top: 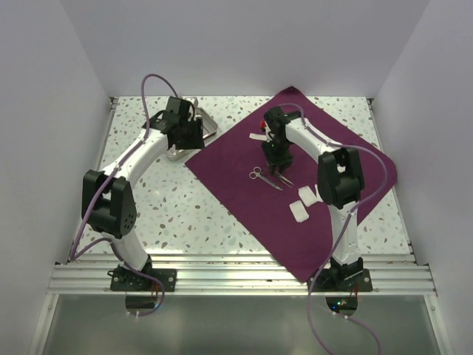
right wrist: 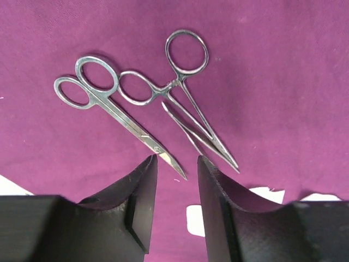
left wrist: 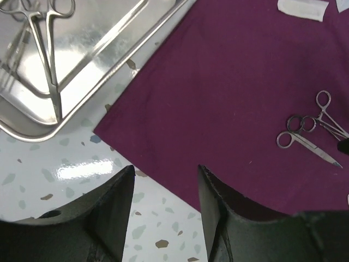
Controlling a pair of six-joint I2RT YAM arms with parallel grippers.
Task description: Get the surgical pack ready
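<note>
The plum-purple cloth lies as a diamond on the table. On it lie silver scissors and forceps, side by side. My right gripper hovers right over them, open, and in the right wrist view the tip of the scissors lies just ahead of its empty gap, with the forceps to the right. The steel tray sits off the cloth's left corner. My left gripper is open and empty above the cloth's edge near the tray, which holds more forceps.
Three white gauze pads lie on the cloth near the right arm. A small white packet lies on the cloth behind the right gripper. White walls close in the speckled table on three sides.
</note>
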